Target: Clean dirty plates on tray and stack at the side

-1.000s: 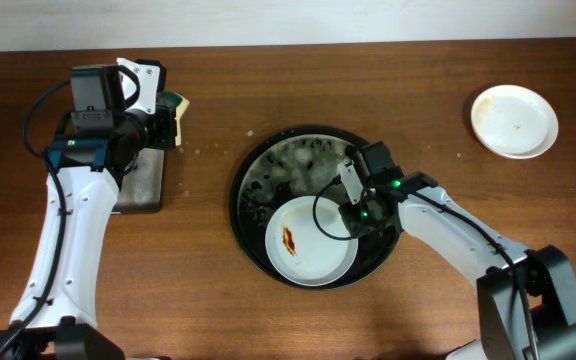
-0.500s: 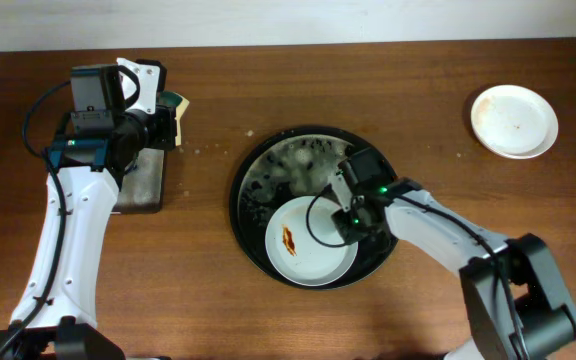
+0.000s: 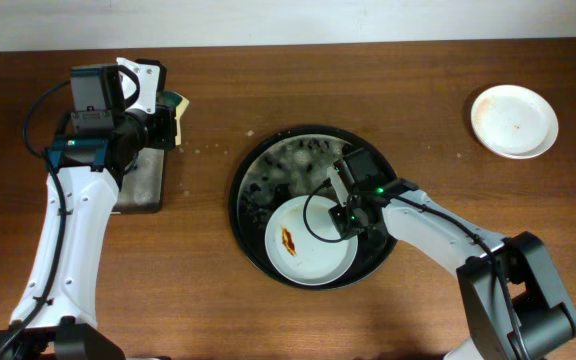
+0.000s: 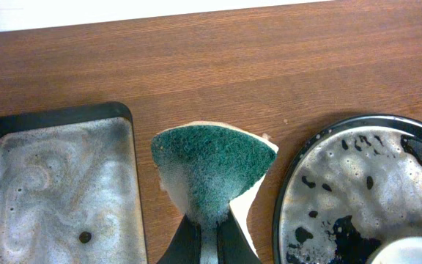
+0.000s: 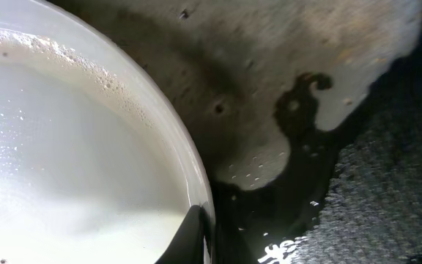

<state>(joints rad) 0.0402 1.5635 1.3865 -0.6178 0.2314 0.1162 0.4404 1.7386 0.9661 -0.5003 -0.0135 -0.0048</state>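
Note:
One dirty plate [image 3: 311,245], white with a brown-red smear, lies in the large round black tray [image 3: 234,205], which is wet and foamy. My right gripper [image 3: 351,215] is shut on this plate's right rim; in the right wrist view a finger [image 5: 207,235] presses the rim of the plate [image 5: 64,161] above the tray [image 5: 357,183]. My left gripper [image 3: 171,120] is shut on a green sponge [image 4: 215,165] and holds it over the table between the sponge tray and the round tray [image 4: 357,183]. Its fingers show in the left wrist view [image 4: 209,238].
A rectangular black sponge tray [image 3: 140,185] with soapy water lies at the left, also in the left wrist view [image 4: 57,176]. A second white plate [image 3: 514,120] with faint reddish marks sits on the table at the far right. No third plate is in view.
My right gripper has moved a little left onto the plate's right rim. The left arm and sponge have not moved.

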